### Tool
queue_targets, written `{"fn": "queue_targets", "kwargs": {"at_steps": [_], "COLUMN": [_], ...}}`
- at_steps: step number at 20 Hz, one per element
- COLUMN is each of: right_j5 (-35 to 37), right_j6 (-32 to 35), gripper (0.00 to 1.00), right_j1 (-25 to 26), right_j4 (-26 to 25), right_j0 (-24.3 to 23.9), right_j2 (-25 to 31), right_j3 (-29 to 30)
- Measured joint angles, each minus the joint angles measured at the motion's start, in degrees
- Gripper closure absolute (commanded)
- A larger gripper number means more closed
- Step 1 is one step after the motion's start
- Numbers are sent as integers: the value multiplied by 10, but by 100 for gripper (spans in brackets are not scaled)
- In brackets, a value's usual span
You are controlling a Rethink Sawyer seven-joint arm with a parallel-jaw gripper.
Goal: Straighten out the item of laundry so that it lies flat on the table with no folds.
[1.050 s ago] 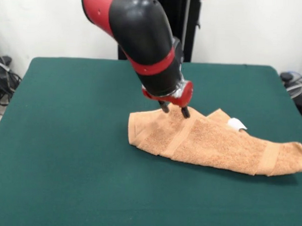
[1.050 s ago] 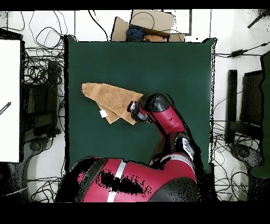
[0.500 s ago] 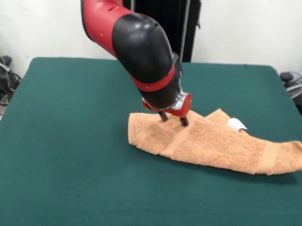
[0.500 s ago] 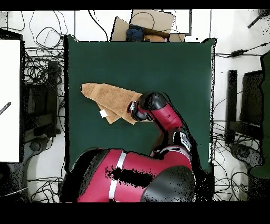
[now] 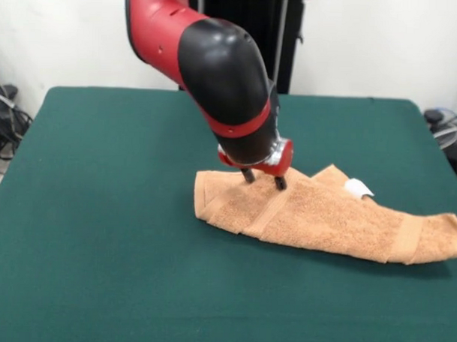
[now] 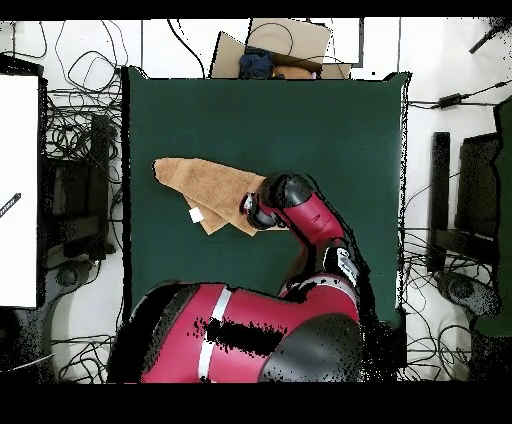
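Fingers spread, tips touching the towel (image 5: 317,215) near one end — gripper (image 5: 263,180) poised to pinch; next, close and unfold.

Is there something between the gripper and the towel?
No. In the front view the open gripper stands directly on the folded towel, fingertips at its surface.
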Motion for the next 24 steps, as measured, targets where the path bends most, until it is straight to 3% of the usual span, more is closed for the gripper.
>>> {"fn": "queue_targets", "kwargs": {"at_steps": [24], "right_j5": [29], "right_j6": [0], "gripper": [0], "right_j1": [-6], "right_j4": [-41], "right_j0": [56], "right_j2": [-60], "right_j3": [-30]}}
